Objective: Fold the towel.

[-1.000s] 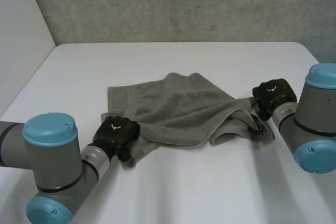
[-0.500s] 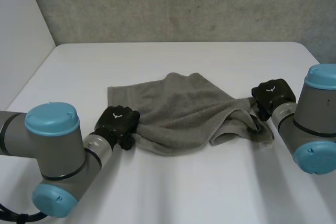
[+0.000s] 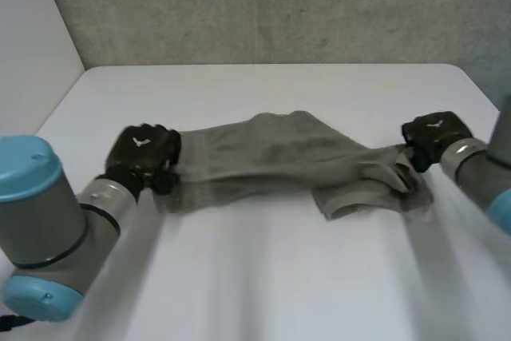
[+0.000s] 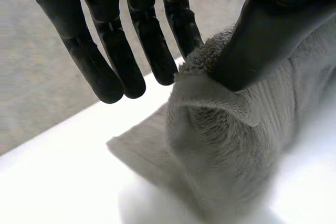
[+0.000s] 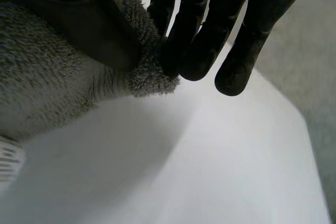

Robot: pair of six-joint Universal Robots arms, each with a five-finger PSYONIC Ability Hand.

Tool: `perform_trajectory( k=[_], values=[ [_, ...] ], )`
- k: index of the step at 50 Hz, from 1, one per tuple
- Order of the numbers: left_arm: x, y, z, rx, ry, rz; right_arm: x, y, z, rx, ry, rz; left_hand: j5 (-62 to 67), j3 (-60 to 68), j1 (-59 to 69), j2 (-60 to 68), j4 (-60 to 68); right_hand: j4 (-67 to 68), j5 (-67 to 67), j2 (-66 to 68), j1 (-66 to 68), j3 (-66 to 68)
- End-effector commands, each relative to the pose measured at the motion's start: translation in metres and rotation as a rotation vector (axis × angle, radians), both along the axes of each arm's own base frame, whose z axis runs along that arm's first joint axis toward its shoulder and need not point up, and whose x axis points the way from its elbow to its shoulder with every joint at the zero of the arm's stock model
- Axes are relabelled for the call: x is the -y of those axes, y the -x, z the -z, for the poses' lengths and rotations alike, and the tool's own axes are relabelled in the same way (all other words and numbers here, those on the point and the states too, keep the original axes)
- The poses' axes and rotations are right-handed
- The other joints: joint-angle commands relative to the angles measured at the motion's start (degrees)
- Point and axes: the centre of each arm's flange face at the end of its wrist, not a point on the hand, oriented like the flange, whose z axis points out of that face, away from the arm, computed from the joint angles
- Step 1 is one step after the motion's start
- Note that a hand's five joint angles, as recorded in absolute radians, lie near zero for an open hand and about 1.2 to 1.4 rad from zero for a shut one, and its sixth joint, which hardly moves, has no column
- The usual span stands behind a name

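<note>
A grey towel (image 3: 279, 153) hangs stretched between my two hands just above the white table (image 3: 263, 277), sagging and bunched toward its right end. My left hand (image 3: 142, 152) holds the towel's left end; in the left wrist view its thumb (image 4: 273, 30) pinches a towel corner (image 4: 210, 66) against the fingers (image 4: 131, 35). My right hand (image 3: 433, 135) holds the right end. The right wrist view has its thumb (image 5: 79, 19) pressing the towel edge (image 5: 152, 77) against its fingers (image 5: 205, 35).
A grey wall (image 3: 263, 5) stands behind the table's far edge. A pale panel (image 3: 32, 53) runs along the left side. Bare tabletop lies in front of the towel and behind it.
My left hand has closed on the towel's left corner, lifted it and pulled it out to the left. My right hand has moved only slightly right.
</note>
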Motion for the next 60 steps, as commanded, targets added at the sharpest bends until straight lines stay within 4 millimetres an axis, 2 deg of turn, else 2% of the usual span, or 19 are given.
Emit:
perform_trajectory(
  k=[1,6,7,8,10,11,12,14,22,26,30,34,36,40,42,46,54,60],
  values=[
    [0.010,-0.010,0.001,-0.023,-0.006,-0.044,0.027,0.035,0.006,0.148,-0.146,0.130,2.11,1.36,3.42,2.59,2.47,3.51,3.40,4.59,4.98,3.13],
    [0.016,-0.016,0.001,-0.038,-0.013,-0.071,0.040,0.048,0.009,0.175,-0.160,0.170,2.11,1.36,3.42,2.59,2.47,3.51,3.40,4.59,4.98,3.13],
    [0.018,-0.019,0.001,-0.050,-0.018,-0.083,0.042,0.052,0.009,0.179,-0.160,0.178,2.11,1.36,3.42,2.59,2.47,-7.09,-7.20,-6.01,-5.62,-7.47],
    [0.018,-0.019,0.001,-0.050,-0.018,-0.083,0.042,0.052,0.009,0.179,-0.160,0.178,2.11,1.36,3.42,2.59,2.47,-7.20,-7.30,-6.12,-5.73,-7.57],
    [0.021,-0.021,0.000,-0.079,-0.027,-0.095,0.042,0.053,0.008,0.187,-0.158,0.172,2.11,1.36,3.42,2.59,2.47,-53.20,-53.31,-52.12,-51.73,-53.58],
    [0.021,-0.021,0.000,-0.079,-0.027,-0.096,0.042,0.053,0.008,0.187,-0.158,0.171,2.11,1.36,3.42,2.59,2.47,-53.46,-53.56,-52.38,-51.98,-53.83],
    [0.021,-0.022,0.000,-0.092,-0.031,-0.099,0.041,0.052,0.006,0.191,-0.156,0.162,2.11,1.36,3.42,2.59,2.47,-66.49,-66.60,-65.41,-65.02,-66.87],
    [0.021,-0.022,0.000,-0.102,-0.035,-0.101,0.040,0.050,0.002,0.200,-0.153,0.145,2.11,1.36,3.42,2.59,2.47,-66.49,-66.60,-65.41,-65.02,-66.87],
    [0.017,-0.021,0.003,-0.105,-0.054,-0.097,0.025,0.041,-0.033,0.225,-0.090,0.070,2.11,1.36,3.42,2.59,2.47,-66.49,-66.60,-65.41,-65.02,-66.87],
    [0.015,-0.021,0.003,-0.105,-0.054,-0.093,0.019,0.041,-0.042,0.225,-0.076,0.071,2.11,1.36,3.42,2.59,2.47,-66.49,-66.60,-65.41,-65.02,-66.87],
    [0.016,-0.022,0.001,-0.109,-0.049,-0.097,0.004,0.043,-0.050,0.222,-0.097,0.078,2.11,1.36,3.42,2.59,2.47,-66.49,-66.60,-65.41,-65.02,-66.87],
    [0.017,-0.021,-0.001,-0.111,-0.041,-0.100,-0.006,0.046,-0.044,0.225,-0.151,0.086,2.11,1.36,3.42,2.59,2.47,-66.49,-66.60,-65.41,-65.02,-66.87],
    [0.017,-0.021,-0.002,-0.112,-0.040,-0.100,-0.009,0.058,-0.034,0.231,-0.194,0.123,2.11,1.36,3.42,2.59,2.47,-66.49,-66.60,-65.41,-65.02,-66.87],
    [0.017,-0.022,-0.004,-0.113,-0.037,-0.101,-0.011,0.071,-0.030,0.236,-0.210,0.161,2.11,1.36,3.42,2.59,2.47,-66.49,-66.60,-65.41,-65.02,-66.87],
    [0.016,-0.022,-0.004,-0.113,-0.037,-0.100,-0.011,0.086,-0.026,0.249,-0.228,0.208,2.11,1.36,3.42,2.59,2.47,-66.49,-66.60,-65.41,-65.02,-66.87],
    [0.016,-0.022,-0.004,-0.113,-0.037,-0.098,-0.012,0.097,-0.021,0.263,-0.254,0.250,2.11,1.36,3.42,2.59,2.47,-66.49,-66.60,-65.41,-65.02,-66.87],
    [0.015,-0.021,-0.003,-0.110,-0.041,-0.094,-0.023,0.102,-0.005,0.312,-0.330,0.241,2.11,1.36,3.42,2.59,2.47,-66.08,-66.18,-65.00,-64.61,-66.45],
    [0.015,-0.021,-0.003,-0.110,-0.041,-0.092,-0.039,0.098,0.005,0.326,-0.375,0.228,2.11,1.36,3.42,2.59,2.47,-63.72,-63.82,-62.64,-62.25,-64.09]
  ],
)
